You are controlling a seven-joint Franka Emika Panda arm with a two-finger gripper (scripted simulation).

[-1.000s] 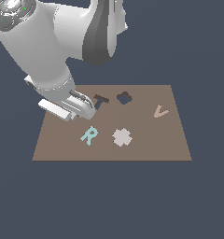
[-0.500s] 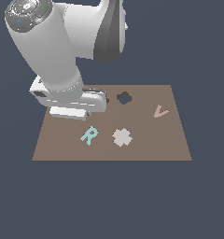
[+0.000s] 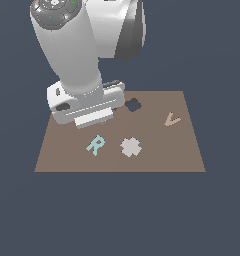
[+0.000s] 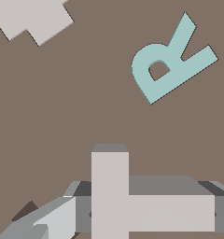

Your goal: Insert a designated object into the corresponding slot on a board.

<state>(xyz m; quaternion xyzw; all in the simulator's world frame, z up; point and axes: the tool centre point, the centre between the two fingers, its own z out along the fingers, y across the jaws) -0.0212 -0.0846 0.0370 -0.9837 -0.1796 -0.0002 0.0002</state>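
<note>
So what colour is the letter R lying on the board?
The R is turquoise, a pale blue-green. It shows best in the wrist view, against the brown board.

Turquoise R (image 3: 95, 145): I see it lying flat, slightly tilted.
Scalloped cross piece (image 3: 130, 147): pale grey, flat, just beside the R on the exterior view's right.
Tan V (image 3: 171, 120): well apart from the R, farther right and farther back.

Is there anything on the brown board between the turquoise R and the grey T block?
No. In the wrist view, only bare brown board lies between the turquoise R and the light grey T-shaped block.
</note>
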